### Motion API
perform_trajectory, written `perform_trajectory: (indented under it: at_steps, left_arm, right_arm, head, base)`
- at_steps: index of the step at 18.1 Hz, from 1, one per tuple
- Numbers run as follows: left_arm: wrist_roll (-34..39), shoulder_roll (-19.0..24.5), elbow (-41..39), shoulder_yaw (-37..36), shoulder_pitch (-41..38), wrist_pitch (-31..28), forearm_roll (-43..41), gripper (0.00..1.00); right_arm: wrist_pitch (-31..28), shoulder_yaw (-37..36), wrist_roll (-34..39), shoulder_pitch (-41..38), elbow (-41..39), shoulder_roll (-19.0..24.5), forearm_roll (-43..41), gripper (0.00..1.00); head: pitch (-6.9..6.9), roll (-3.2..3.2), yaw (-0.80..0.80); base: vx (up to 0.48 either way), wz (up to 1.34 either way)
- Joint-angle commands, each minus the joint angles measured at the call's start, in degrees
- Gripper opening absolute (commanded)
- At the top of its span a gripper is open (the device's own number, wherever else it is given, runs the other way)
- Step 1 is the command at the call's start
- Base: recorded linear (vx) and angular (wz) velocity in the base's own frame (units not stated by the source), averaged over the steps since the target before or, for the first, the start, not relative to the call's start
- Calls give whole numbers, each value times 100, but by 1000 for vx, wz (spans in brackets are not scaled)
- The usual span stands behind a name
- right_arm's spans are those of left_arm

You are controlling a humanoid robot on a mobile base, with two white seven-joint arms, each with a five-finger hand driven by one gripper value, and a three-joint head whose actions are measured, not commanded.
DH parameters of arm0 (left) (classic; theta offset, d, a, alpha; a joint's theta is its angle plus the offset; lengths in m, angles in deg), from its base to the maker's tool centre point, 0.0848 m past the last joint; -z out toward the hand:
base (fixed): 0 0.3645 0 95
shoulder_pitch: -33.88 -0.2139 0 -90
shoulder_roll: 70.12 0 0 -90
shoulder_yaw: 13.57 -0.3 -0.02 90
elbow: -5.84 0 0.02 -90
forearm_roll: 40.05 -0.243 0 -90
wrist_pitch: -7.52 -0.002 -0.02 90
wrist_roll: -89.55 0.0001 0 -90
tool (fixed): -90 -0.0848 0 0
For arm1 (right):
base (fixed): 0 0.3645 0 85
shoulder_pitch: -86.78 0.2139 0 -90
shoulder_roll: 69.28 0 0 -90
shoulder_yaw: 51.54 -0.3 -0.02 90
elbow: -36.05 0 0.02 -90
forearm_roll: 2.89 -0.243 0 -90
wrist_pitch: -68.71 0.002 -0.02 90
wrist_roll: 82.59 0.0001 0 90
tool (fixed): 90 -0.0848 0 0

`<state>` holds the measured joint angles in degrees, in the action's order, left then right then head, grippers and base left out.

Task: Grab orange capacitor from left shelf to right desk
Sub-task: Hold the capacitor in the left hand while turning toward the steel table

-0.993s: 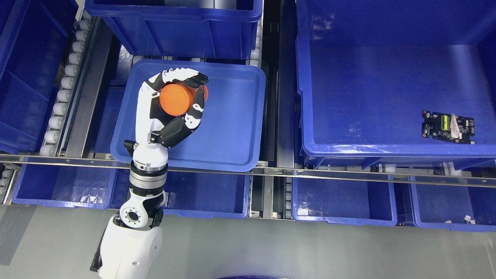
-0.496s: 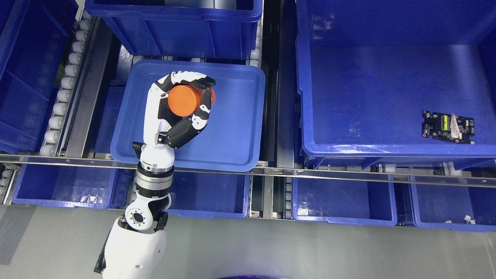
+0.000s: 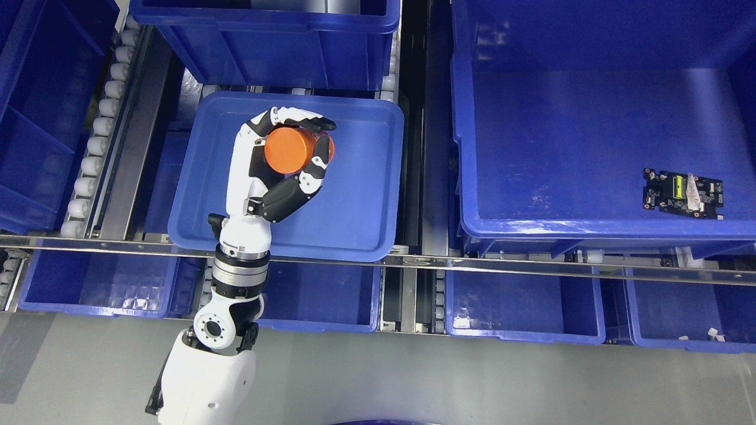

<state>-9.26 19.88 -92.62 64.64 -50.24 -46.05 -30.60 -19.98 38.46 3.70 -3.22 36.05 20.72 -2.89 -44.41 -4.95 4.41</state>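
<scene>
Item: orange capacitor (image 3: pixel 289 150), held above the shallow blue tray (image 3: pixel 360 200) on the left shelf, a little further right than a second ago. Holder: my left hand (image 3: pixel 283 162), fingers (image 3: pixel 307 123) wrapped around it. Status: I judge the lift done and carry toward the right under way. Neighbouring: large blue bin (image 3: pixel 590 147) with circuit board (image 3: pixel 682 193). Right hand unseen.

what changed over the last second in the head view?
The left hand, shut on the orange capacitor the whole time, moved rightward over the blue tray, carrying the capacitor with it. Nothing was grasped or released. The tray, the large blue bin on the right and the circuit board in it stayed put; the camera did not shift.
</scene>
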Motion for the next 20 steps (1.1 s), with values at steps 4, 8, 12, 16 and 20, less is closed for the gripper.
perform_trajectory:
  at_steps: [4, 8, 12, 16, 20]
  left_arm:
    - [2, 100, -7, -7, 27, -214, 12, 1]
    - [2, 100, -7, -112, 53, -540, 12, 2]
    - [2, 100, -7, -113, 343, -838, 12, 2]
    - [11, 100, -7, 18, 414, -909, 12, 2]
    - [11, 100, 2, 151, 379, -918, 144, 3]
  right_arm:
    - [0, -61, 2, -132, -100, -100, 35, 100]
    - [0, -61, 2, -123, -100, -100, 35, 100]
    - [0, -61, 2, -132, -100, -100, 44, 100]
    - [0, -61, 2, -123, -100, -100, 44, 100]
    - [0, -61, 2, -123, -100, -100, 35, 100]
  head:
    - [0, 0, 0]
    - [0, 0, 0]
    - [0, 0, 0]
    - [0, 0, 0]
    - [0, 0, 0]
  base:
    - [0, 0]
    - [0, 0]
    - [1, 8]
    - [-32, 5]
    - [-90, 3]
